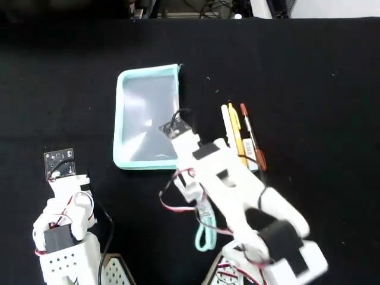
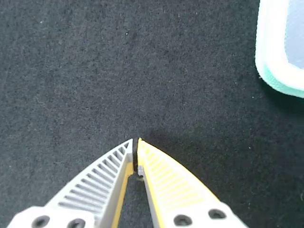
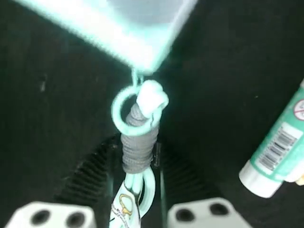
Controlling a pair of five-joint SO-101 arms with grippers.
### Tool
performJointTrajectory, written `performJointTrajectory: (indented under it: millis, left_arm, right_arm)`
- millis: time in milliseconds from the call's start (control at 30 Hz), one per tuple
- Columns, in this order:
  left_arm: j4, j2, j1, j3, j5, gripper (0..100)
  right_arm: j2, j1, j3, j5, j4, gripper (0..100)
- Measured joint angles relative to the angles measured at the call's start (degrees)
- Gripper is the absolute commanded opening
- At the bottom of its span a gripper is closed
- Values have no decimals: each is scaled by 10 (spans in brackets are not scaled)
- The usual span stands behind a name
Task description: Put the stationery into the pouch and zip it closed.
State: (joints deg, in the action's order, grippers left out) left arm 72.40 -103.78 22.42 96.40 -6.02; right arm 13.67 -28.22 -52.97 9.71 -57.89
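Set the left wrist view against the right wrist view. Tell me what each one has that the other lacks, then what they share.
Left wrist view, not the right: the left gripper, shut and holding nothing, over the black table. Right wrist view, not the left: the right gripper shut on the strap of the pouch, the ring that joins the two, and a glue stick off to the side. Both: a corner of the teal pouch and the black table.

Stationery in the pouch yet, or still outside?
Outside: the pens and glue stick lie on the table beside the pouch.
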Motion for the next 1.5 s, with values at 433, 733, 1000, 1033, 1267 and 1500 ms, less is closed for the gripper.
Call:
performJointTrajectory:
  millis: [433, 733, 1000, 1033, 1267, 1500]
  left_arm:
    - [0, 0, 0, 0, 0, 30]
    - [0, 0, 0, 0, 0, 30]
    - [0, 0, 0, 0, 0, 30]
    - [0, 0, 0, 0, 0, 30]
    - [0, 0, 0, 0, 0, 30]
    - [0, 0, 0, 0, 0, 30]
  right_arm:
    - [178, 101, -147, 279, -1, 198]
    - [181, 131, -147, 239, -23, 240]
    - [181, 131, -131, 163, -25, 240]
    - [181, 131, -127, 152, -25, 240]
    - [181, 118, -103, 107, -29, 224]
    - [181, 57, -103, 100, -29, 194]
